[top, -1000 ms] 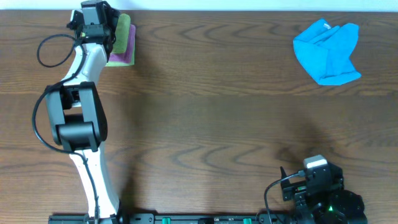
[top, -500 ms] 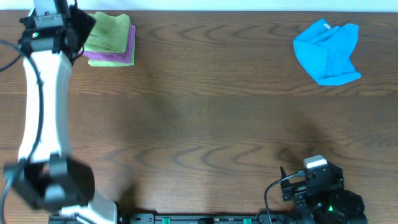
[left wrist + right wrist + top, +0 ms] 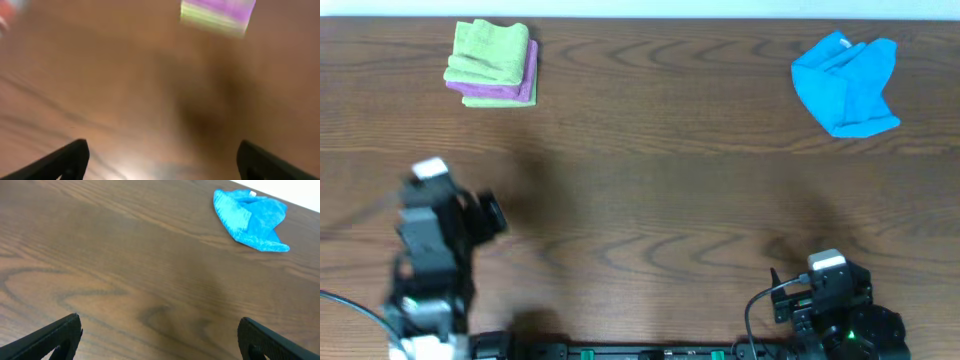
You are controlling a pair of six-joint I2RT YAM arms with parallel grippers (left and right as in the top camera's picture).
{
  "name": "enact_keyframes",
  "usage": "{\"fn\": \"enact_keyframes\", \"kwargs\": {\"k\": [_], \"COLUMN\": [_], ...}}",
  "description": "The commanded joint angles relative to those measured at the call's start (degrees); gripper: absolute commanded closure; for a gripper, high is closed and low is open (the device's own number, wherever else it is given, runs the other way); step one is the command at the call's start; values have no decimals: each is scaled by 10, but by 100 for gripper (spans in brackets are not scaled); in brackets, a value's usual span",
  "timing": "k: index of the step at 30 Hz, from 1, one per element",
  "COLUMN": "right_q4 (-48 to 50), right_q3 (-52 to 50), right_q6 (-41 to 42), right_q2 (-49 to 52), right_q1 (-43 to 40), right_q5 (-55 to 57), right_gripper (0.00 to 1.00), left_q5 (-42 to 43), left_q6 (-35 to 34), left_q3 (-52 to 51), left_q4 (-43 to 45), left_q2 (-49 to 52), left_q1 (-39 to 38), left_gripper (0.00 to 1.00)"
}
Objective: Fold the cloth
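Note:
The lime-green cloth [image 3: 492, 52] lies folded into a small block at the far left of the table, resting on a folded purple cloth [image 3: 508, 93]. In the blurred left wrist view the cloth [image 3: 207, 19] shows as a green band far ahead of the fingers. My left gripper [image 3: 162, 150] is open with nothing in it, well back from the cloth; its arm [image 3: 435, 235] is at the front left. My right gripper [image 3: 160, 325] hangs open over bare wood at the front right.
A crumpled bright blue cloth [image 3: 847, 82] lies at the far right, also seen as the blue cloth [image 3: 251, 217] in the right wrist view. The right arm [image 3: 835, 292] sits folded at the front edge. Brown wooden table [image 3: 660, 190] lies between them.
My left arm has swung away from the green cloth at the far left and drawn back to the front left, leaving the folded cloth uncovered. The right arm has not moved.

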Motion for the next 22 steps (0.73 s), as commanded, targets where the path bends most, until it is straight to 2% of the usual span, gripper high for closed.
{"fn": "enact_keyframes", "kwargs": {"k": [1, 5, 10, 22], "right_q4": [0, 0, 0, 0], "right_q3": [1, 1, 1, 1], "right_q6": [-4, -4, -4, -4], "right_q2": [-1, -1, -1, -1], "right_q1": [-2, -2, -2, -2], "right_q5": [-2, -2, -2, -2], "right_gripper": [1, 1, 1, 1], "left_q5": [81, 130, 147, 148], "left_q6": [55, 71, 72, 72], "left_q3": [-141, -250, -278, -279], "left_q4": [44, 60, 26, 23], "left_q2": [-91, -193, -250, -253], "left_q1": [-2, -2, -2, -2], "left_gripper": [5, 5, 5, 5]}}
